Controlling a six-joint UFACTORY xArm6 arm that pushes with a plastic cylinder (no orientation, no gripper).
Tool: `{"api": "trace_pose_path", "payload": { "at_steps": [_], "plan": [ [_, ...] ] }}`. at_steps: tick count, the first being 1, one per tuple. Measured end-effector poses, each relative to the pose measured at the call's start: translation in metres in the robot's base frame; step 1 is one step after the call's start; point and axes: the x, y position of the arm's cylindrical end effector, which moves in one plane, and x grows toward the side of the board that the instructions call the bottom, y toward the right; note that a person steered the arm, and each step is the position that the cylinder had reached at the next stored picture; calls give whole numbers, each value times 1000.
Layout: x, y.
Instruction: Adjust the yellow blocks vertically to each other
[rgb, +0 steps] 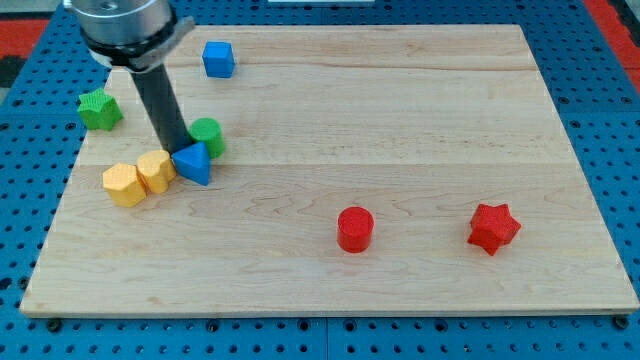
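Two yellow blocks lie side by side at the view's left: a yellow hexagon-like block (123, 184) and, touching it on its right and slightly higher, a second yellow block (156, 170). A blue triangular block (192, 163) touches the second yellow block's right side. My tip (177, 148) stands just above the seam between the second yellow block and the blue triangular block, close to both. A green round block (208, 135) sits right behind the blue one.
A green star block (100, 109) lies at the far left, a blue cube (218, 59) near the top. A red cylinder (354, 229) and a red star block (493, 227) lie at the lower right. The wooden board (420, 110) sits on a blue pegboard.
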Motion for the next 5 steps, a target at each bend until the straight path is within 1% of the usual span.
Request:
{"api": "trace_pose_path", "payload": {
  "at_steps": [1,2,3,4,5],
  "plan": [
    [18,-14],
    [23,-35],
    [0,-32],
    [26,-58],
    [52,-33]
  ]
}}
